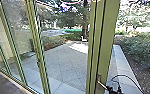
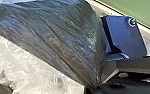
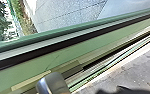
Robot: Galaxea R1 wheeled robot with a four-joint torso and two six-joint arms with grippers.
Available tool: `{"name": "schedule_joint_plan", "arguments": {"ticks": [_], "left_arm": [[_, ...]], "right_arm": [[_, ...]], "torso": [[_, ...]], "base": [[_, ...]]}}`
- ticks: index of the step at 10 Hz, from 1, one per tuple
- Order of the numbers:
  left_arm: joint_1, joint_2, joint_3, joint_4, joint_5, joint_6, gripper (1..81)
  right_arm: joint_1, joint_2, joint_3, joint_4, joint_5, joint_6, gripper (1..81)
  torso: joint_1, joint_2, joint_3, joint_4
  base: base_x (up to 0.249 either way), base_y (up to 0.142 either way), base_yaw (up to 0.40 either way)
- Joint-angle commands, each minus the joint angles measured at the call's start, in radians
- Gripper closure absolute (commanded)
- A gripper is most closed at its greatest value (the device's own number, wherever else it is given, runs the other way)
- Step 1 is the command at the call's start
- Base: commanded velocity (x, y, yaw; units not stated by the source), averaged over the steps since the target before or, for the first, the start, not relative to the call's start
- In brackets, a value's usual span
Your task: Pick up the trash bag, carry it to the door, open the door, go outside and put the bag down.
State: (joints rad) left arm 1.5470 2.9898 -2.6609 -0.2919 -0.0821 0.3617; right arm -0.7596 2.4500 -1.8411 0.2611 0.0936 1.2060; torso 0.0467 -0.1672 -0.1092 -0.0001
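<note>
Trash bag [image 2: 56, 42] hangs bunched at its neck, with left gripper [image 2: 96, 87] clenched on it; rightward, green door [image 1: 111, 35] bears metal handle [image 3: 53, 83] near its edge, right gripper [image 1: 111, 88] close by, grip state undeterminable.

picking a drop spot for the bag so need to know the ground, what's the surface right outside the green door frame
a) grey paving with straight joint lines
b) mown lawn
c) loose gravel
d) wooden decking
A: past the green door frame, the grey paving is flat and crossed by straight joint lines.
</note>
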Motion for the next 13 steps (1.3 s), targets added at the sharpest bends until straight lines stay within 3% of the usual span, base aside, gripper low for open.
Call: {"name": "schedule_joint_plan", "arguments": {"ticks": [1,7,8,9,11,13], "left_arm": [[-0.043,0.000,-0.001,-0.003,0.061,0.000,81.1],[-0.037,-0.003,-0.001,-0.001,0.061,0.000,81.1],[-0.034,-0.006,-0.001,-0.001,0.061,0.000,81.1],[-0.029,-0.006,-0.001,-0.001,0.061,0.000,81.1],[-0.024,-0.008,-0.001,-0.001,0.061,0.000,81.1],[-0.021,-0.008,-0.001,-0.001,0.061,0.000,81.1]], "right_arm": [[0.016,0.046,-0.001,-0.023,-0.281,0.000,1.0],[0.085,0.042,-0.055,-0.020,-0.279,0.006,1.0],[0.099,0.037,-0.082,-0.016,-0.279,0.006,1.0],[0.116,0.037,-0.096,-0.014,-0.279,0.006,1.0],[0.148,0.037,-0.114,-0.014,-0.279,0.006,1.0],[0.168,0.037,-0.133,-0.014,-0.279,0.006,1.0]], "torso": [[0.000,0.000,-0.079,0.000],[-0.003,-0.002,-0.256,0.000],[-0.003,-0.002,-0.194,0.000],[-0.003,-0.002,-0.223,-0.001],[-0.004,-0.003,-0.240,-0.001],[-0.005,-0.003,-0.237,-0.002]], "base": [[0.000,0.000,0.000],[0.000,0.000,0.000],[0.000,0.000,0.000],[0.000,0.000,0.000],[0.000,0.000,0.000],[0.044,0.000,0.000]]}}
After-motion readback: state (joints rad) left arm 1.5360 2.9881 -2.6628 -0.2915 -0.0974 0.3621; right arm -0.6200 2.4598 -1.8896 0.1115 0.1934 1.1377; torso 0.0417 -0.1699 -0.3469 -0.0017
